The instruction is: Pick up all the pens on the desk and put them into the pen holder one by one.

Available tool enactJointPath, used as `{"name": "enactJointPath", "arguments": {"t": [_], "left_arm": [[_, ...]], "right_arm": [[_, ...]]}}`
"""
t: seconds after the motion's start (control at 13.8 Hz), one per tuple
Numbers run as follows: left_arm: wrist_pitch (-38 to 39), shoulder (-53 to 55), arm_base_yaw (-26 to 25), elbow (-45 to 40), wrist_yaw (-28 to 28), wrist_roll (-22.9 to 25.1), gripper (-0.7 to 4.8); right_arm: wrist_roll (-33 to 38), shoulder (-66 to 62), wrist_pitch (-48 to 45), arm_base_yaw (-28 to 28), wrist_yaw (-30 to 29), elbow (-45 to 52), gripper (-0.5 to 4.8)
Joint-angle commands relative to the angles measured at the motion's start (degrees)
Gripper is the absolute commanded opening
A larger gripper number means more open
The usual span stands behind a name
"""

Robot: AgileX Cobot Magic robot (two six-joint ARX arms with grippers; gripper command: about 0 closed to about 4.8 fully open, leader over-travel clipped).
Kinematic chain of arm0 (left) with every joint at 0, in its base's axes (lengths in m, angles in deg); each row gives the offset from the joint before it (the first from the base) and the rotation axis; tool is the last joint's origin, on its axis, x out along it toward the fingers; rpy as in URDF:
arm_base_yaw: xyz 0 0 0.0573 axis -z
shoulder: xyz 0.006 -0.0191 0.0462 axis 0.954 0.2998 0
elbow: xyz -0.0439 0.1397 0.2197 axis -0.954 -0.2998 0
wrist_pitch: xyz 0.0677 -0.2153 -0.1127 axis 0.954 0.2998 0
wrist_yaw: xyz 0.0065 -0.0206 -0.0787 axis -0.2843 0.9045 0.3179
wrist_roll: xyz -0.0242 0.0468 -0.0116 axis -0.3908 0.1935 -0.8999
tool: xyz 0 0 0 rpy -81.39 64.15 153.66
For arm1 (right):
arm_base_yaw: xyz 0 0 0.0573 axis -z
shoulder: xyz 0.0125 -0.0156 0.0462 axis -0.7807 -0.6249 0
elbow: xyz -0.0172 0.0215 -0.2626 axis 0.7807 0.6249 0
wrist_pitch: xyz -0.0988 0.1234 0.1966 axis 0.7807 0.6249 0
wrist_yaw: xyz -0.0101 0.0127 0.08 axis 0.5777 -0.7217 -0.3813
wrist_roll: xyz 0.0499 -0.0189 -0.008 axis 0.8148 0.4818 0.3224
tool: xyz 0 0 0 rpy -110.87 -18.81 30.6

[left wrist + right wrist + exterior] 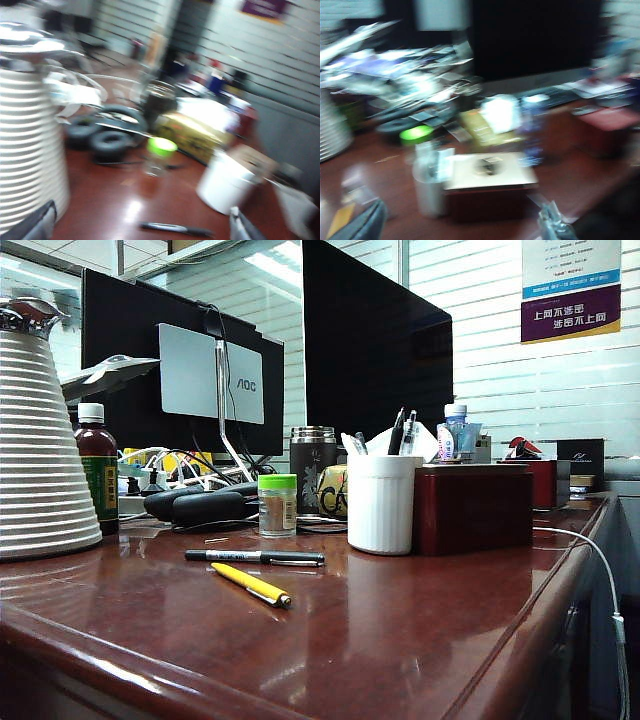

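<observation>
Two pens lie on the glossy reddish-brown desk (420, 630): a black pen with a white label band (255, 557) and, just in front of it, a yellow pen (250, 584). The white ribbed pen holder (384, 504) stands behind them to the right, with several pens in it. Neither arm shows in the exterior view. The blurred left wrist view has my left gripper (142, 227) open above the desk, the black pen (175, 229) between its fingers and the pen holder (225, 182) beyond. My right gripper (460, 225) is open and empty, facing the pen holder (430, 185).
A dark-red box (472, 508) stands against the holder's right side. Behind the pens are a green-lidded jar (277, 505), a dark tumbler (312, 465), a brown bottle (98, 468) and a white ribbed jug (40, 450). Monitors and cables fill the back; a white cable (600, 570) hangs over the right edge.
</observation>
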Motion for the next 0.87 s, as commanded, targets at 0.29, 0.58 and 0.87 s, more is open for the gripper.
{"name": "enactJointPath", "arguments": {"t": [0.29, 0.58, 0.87], "left_arm": [[0.2, 23.8, 0.0, 9.8, 14.8, 8.1, 4.76], [0.3, 34.7, 9.9, 10.0, 1.2, 12.5, 4.77], [3.7, 41.6, 24.3, 10.0, -17.7, 13.3, 4.79]], "right_arm": [[3.3, -25.1, -10.1, -4.6, -13.2, -4.3, 3.90], [-3.2, -45.0, -9.2, -24.5, -3.6, -11.0, 3.90], [-4.6, -64.5, -2.2, -34.2, -2.8, -21.6, 3.90]]}}
